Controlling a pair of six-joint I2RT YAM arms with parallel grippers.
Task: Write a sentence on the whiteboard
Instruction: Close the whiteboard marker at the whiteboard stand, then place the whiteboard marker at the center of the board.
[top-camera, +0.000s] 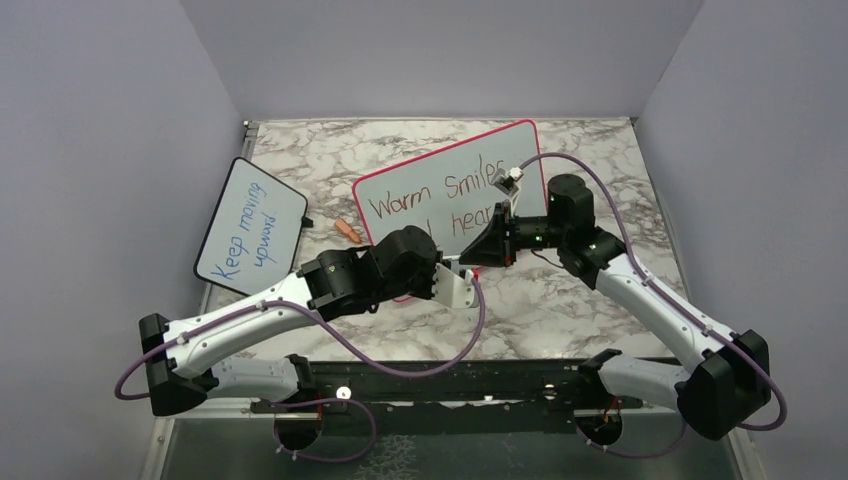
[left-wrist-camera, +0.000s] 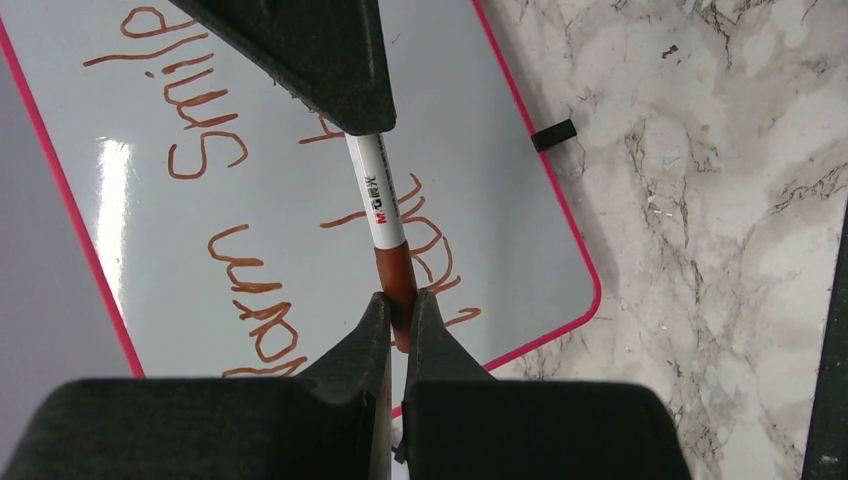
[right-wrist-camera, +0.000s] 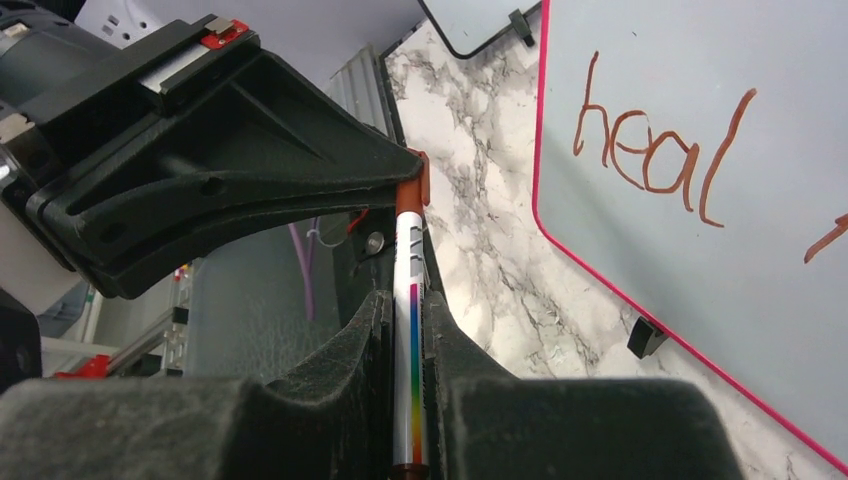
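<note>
Left gripper (left-wrist-camera: 400, 306), jaws nearly together, pinches the red-brown cap (left-wrist-camera: 395, 268) at one end of the marker (left-wrist-camera: 378, 195). Right gripper (right-wrist-camera: 409, 302), jaws equally narrow, clamps the marker's white barrel, on which a rainbow stripe shows between the fingers. The two grippers face each other tip to tip with the marker bridging them, held above the near edge of the whiteboard (top-camera: 400, 182).

The whiteboard lies flat on the marble table (top-camera: 560, 300), skewed so that its right end points away from the arms. The sentence (top-camera: 430, 200) is in red-brown script. In the top view "Warm Smiles" is readable on the upper line, while the arms cover part of the lower line. The right wrist view shows "heal".

A smaller board (top-camera: 250, 225) with blue writing lies well to the left, and a small orange item (top-camera: 347, 232) rests between the boards.
</note>
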